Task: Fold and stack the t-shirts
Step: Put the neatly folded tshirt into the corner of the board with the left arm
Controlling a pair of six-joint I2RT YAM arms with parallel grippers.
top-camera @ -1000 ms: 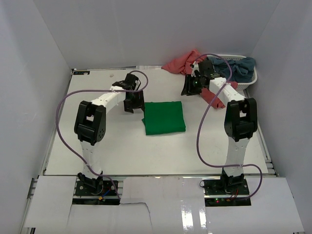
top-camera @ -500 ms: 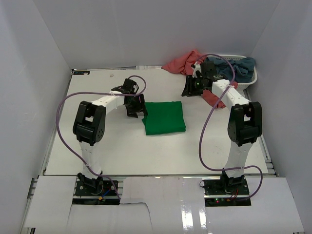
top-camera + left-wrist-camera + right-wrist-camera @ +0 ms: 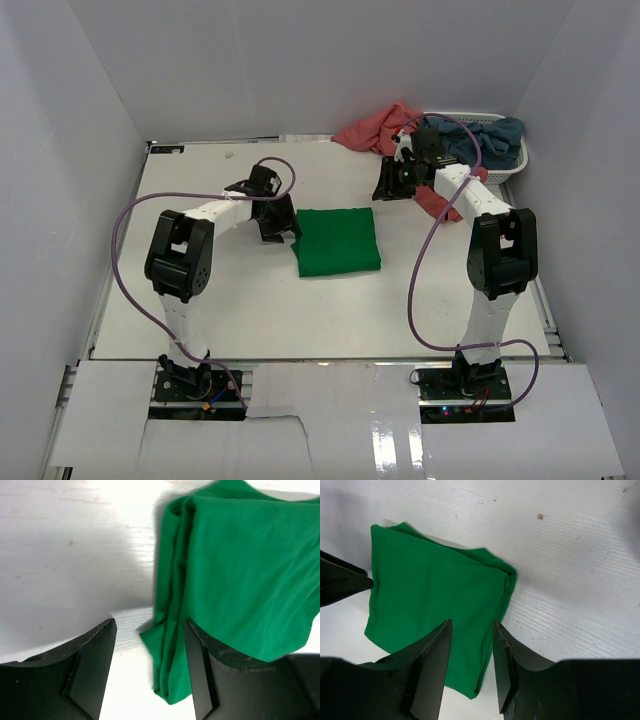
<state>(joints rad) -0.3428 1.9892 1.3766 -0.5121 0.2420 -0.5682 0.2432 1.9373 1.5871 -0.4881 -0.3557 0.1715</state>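
Note:
The green t-shirt lies folded into a rectangle on the white table. My left gripper is low at its left edge, open. In the left wrist view that gripper straddles the layered edge of the green t-shirt without pinching it. My right gripper hovers beyond the shirt's far right corner, open and empty. Its wrist view looks down past the gripper onto the green t-shirt. The salmon-pink t-shirt is bunched at the back. The grey-blue t-shirt is heaped in the basket.
The white slatted basket stands at the back right corner, and part of the pink cloth trails from it under my right arm. White walls enclose the table on three sides. The left gripper's fingertips show in the right wrist view.
My left gripper has slid slightly nearer and rightward onto the green shirt's left edge, its jaws narrowing a little. The right arm's elbow has shifted right; its gripper has barely moved.

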